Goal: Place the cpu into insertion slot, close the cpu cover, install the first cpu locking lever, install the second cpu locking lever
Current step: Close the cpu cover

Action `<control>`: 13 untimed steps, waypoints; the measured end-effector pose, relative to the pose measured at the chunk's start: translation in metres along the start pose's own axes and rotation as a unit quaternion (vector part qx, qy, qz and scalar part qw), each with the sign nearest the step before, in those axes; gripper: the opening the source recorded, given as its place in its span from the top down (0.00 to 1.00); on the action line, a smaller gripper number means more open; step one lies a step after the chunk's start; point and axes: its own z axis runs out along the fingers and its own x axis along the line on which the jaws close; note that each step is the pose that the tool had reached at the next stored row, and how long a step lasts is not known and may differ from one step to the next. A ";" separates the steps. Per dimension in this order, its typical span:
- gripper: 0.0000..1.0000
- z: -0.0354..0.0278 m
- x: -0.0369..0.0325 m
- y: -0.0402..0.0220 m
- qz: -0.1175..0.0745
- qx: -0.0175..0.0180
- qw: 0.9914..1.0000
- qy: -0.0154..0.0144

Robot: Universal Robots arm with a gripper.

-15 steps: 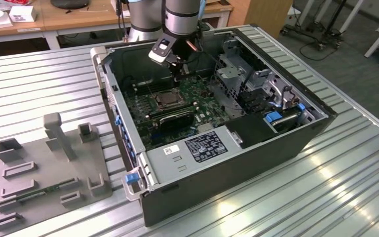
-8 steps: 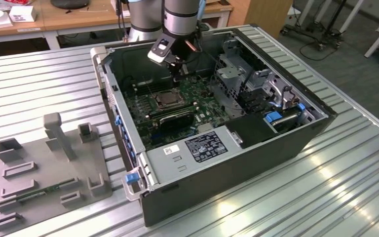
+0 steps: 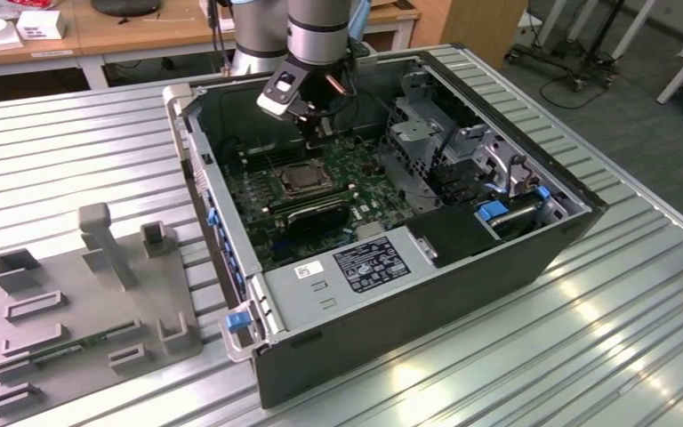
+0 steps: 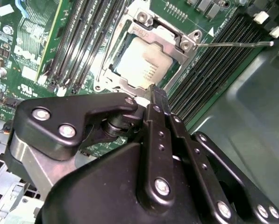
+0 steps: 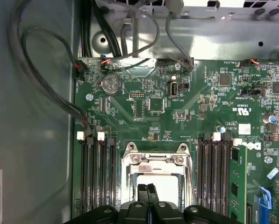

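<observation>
The cpu [image 4: 141, 63] lies in the slot [image 4: 110, 70] under the cover [image 4: 167, 44], between memory slots [image 5: 214, 172]. The case [image 3: 437, 276] lies on the table [image 3: 81, 142], a fixture [image 3: 92, 302] toward the exterior view's left.

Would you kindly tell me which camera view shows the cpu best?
The second wrist view: the cpu shows large, its pale face framed by the cpu cover. In the first wrist view the hand hides part of it. In the exterior view it is a tiny square.

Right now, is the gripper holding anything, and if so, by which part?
Nothing is held. The gripper is shut with nothing between its tips, just over the cpu cover and the cpu.
</observation>
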 end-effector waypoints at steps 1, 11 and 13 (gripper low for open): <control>0.90 0.0000 -0.0004 0.0000 0.000 0.000 1.000 0.000; 0.90 0.0016 -0.0008 -0.0001 -0.072 0.001 0.997 0.001; 0.90 0.0019 -0.0008 -0.0001 -0.090 0.001 0.996 0.001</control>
